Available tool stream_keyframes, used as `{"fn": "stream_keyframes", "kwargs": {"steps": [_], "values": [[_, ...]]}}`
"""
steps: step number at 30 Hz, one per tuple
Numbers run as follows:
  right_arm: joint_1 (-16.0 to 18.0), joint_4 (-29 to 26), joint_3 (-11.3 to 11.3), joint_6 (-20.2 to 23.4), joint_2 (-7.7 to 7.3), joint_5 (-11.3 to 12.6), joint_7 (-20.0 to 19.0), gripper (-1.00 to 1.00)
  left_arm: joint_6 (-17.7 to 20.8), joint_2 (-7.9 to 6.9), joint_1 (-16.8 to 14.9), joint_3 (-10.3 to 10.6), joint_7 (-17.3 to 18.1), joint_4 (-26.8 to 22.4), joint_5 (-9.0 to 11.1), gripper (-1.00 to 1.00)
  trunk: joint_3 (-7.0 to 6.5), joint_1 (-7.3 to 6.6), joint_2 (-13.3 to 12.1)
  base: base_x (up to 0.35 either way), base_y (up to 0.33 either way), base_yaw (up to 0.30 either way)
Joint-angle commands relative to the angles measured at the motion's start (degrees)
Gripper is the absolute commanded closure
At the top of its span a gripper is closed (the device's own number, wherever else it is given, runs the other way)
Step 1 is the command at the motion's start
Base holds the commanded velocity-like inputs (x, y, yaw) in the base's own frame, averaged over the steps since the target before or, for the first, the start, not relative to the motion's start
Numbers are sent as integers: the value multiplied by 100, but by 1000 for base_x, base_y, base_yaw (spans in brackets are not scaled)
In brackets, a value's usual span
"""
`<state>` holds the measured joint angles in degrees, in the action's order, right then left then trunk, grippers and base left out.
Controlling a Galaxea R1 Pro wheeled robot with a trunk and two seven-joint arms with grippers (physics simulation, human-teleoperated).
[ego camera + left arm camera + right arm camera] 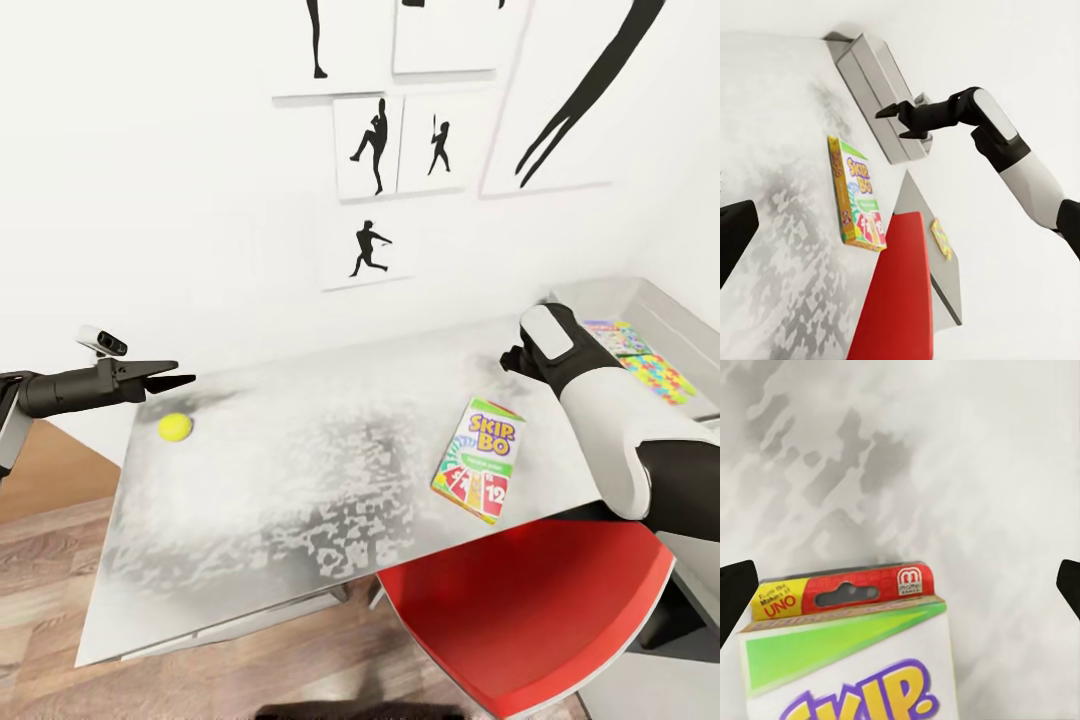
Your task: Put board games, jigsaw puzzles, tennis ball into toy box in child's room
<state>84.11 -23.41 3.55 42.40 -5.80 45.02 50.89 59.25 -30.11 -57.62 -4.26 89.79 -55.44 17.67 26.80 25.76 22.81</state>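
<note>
The yellow-green tennis ball (175,427) rests near the left end of the table (300,470). My left gripper (182,373) hovers just above and behind it, open and empty. The SKIP-BO board game (478,460) (859,196) (847,652) lies flat towards the right end of the table. My right gripper (513,358) (894,124) (900,592) hangs open over the box's far end, holding nothing. The light grey toy box (690,325) (881,97) stands at the right end with two jigsaw puzzles (612,335) (660,378) inside. The bed is out of view.
A red swivel chair (530,610) (896,300) is tucked in at the table's front right, under my right arm. Black sports silhouettes (375,145) hang on the white wall behind the table. A small yellowish flat thing (941,238) lies on a lower grey unit beyond the chair. Wood floor (60,560) shows at the left.
</note>
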Motion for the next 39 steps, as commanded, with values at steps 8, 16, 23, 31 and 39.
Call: {"fn": "stream_keyframes", "kwargs": {"steps": [8, 16, 23, 31, 39], "values": [[3, -6, 26, 32, -12, 50, 29, -100, 61, -3, -4, -6, 21, -1, 5, -100, 84, 3, 10, 0, 0, 0], [5, -6, 29, 31, -9, 44, 27, -100, 61, 2, -4, -12, 21, -1, 15, -100, 159, 3, 10, 0, 0, 0], [1, -6, 32, 31, -9, 42, 27, -100, 61, 5, -4, -13, 21, -1, 16, -100, 224, 3, 10, 0, 0, 0], [0, 2, 40, 31, -7, 46, 27, -100, 59, -1, -4, -11, 21, -1, 8, -100, 299, 3, 10, 0, 0, 0], [0, 20, 50, 31, -1, 50, 27, -100, 59, 1, -4, -11, 21, -1, 8, -100, 373, 3, 10, 0, 0, 0]]}}
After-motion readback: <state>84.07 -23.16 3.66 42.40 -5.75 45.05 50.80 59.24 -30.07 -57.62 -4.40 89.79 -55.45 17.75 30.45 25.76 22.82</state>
